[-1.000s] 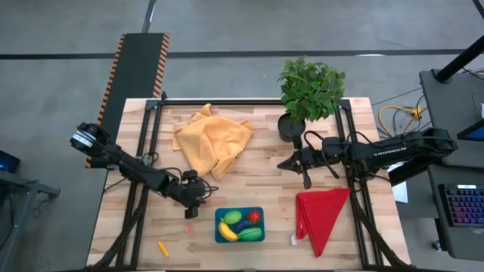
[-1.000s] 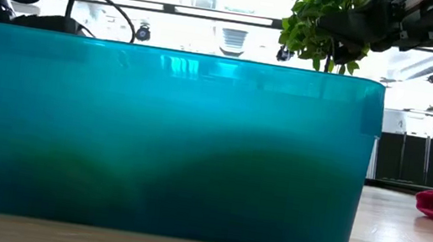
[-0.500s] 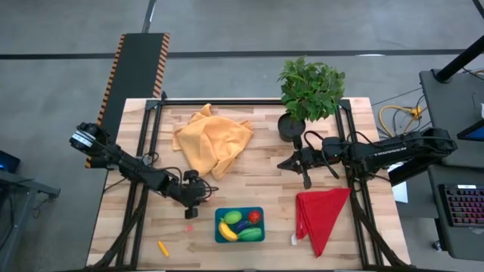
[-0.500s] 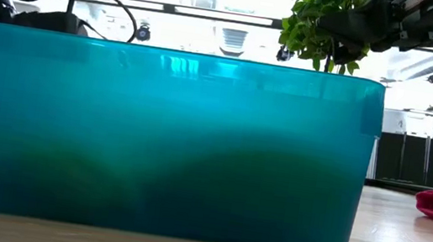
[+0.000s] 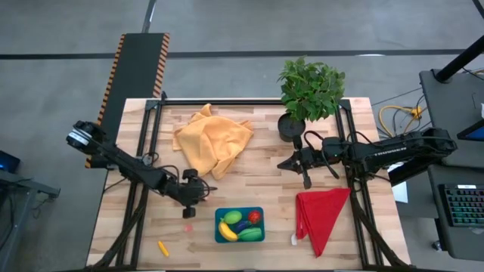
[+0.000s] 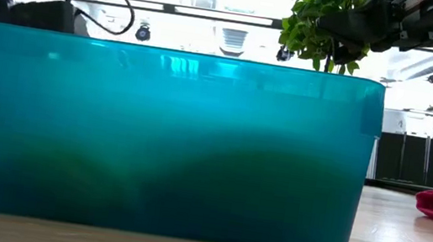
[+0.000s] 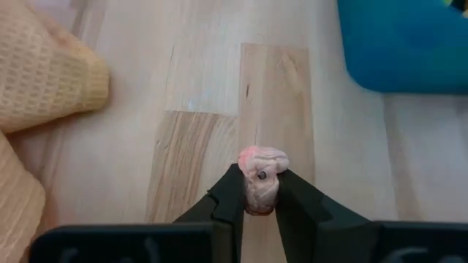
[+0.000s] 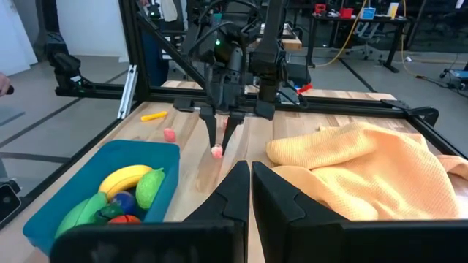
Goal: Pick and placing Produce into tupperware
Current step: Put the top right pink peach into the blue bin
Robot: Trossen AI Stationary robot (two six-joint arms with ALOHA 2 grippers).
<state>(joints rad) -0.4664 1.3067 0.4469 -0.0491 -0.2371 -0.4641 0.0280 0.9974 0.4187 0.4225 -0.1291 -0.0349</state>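
From the high view my left gripper (image 5: pixel 191 214) is down over the table (image 5: pixel 265 174) just left of the tupperware (image 5: pixel 239 224), but the arm pretty much hides whatever's between the tips. In the tub I can make out the banana (image 5: pixel 226 230), a green piece (image 5: pixel 249 234), the tomato (image 5: pixel 254 217) and something dark purple, probably the eggplant (image 5: pixel 242 224). The carrot (image 5: pixel 162 248) sits loose near the front-left edge, and a pink bit (image 5: pixel 189 227) lies just below my left gripper. My right gripper (image 5: pixel 306 181) hangs beside the potted plant (image 5: pixel 308 91), above the red cloth (image 5: pixel 321 215).

Low view is basically useless: the tub's teal wall fills the frame, with only dim green blobs showing through.

Left wrist view settles it: my left fingers (image 7: pixel 228 201) are clamped on a small pink piece (image 7: pixel 259 179) at the wood, with the orange cloth (image 7: pixel 44 80) off to one side and a tub corner at the other.

Right wrist view: my right fingers (image 8: pixel 274 193) are pressed together on nothing. Beyond them, the left gripper pinches the pink piece on the table beside the tub, whose near end is cut off by the frame.
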